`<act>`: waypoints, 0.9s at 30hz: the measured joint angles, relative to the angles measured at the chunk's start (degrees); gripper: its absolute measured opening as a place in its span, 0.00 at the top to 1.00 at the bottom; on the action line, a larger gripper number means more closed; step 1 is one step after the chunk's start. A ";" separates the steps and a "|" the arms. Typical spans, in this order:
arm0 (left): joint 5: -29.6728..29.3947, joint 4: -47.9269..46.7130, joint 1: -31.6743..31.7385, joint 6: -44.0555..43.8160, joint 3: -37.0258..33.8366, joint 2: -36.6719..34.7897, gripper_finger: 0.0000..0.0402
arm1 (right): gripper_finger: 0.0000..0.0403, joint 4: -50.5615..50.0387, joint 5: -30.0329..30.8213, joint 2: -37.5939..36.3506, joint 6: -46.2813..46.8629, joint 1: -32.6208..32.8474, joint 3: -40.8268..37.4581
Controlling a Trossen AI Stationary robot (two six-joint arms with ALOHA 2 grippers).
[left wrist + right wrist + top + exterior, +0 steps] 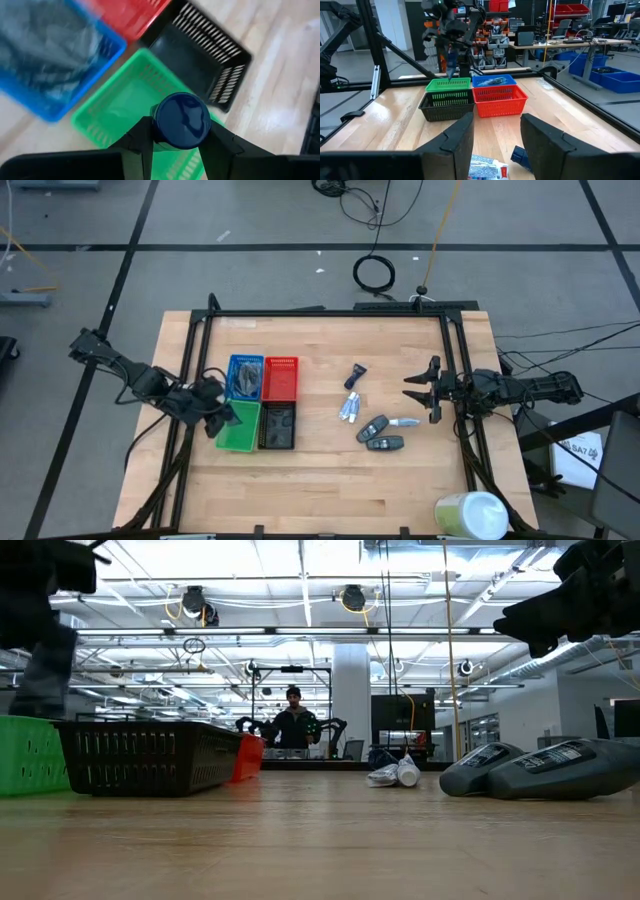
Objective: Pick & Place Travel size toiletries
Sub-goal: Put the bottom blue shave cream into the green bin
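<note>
holding a small blue-capped bottle (180, 121) in my left end effector (176, 150) above the green tray (120, 102); smooth, light, slippery, so i grip its body. right end effector (496, 145) released.

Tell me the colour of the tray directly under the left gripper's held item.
Green tray, seen best in the left wrist view, beneath the dark blue-capped item held by the left gripper.

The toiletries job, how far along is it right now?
Done: some items already lie in the blue tray. In hand: the left gripper holds a dark-capped bottle over the green tray. Left: about five toiletries on the table; the right gripper hangs open above them.
</note>
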 joint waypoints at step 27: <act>10.42 5.27 0.17 -5.30 0.00 13.29 0.71 | 0.63 0.02 0.07 0.02 -0.05 0.01 0.01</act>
